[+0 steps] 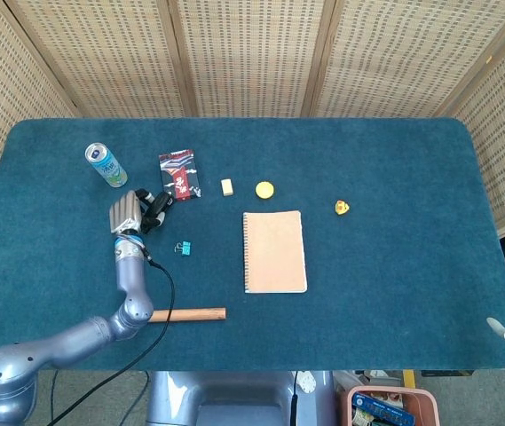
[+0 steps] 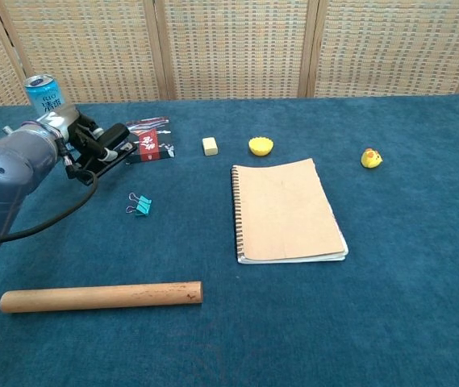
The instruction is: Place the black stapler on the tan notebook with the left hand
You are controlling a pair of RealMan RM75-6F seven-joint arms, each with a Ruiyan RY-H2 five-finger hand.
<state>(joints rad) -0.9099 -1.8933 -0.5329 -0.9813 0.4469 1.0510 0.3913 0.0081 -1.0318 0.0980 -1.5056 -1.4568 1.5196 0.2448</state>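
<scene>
Fingers point(image 2: 84, 145) of the left hand point(image 1: 128, 211) clenched around the black stapler point(image 2: 110, 145) — above the table point(image 1: 394, 177).

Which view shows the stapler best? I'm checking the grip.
The chest view: the stapler shows side-on, gripped by the left hand. In the head view the hand hides most of the stapler.

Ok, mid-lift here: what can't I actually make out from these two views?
- Fingers' contact on the black stapler: chest view, the left hand itself hides some of it.
- Stapler's underside: hidden in the head view by that hand.
- Right hand: in neither view whole.
- Can label's fine print: too small.
</scene>
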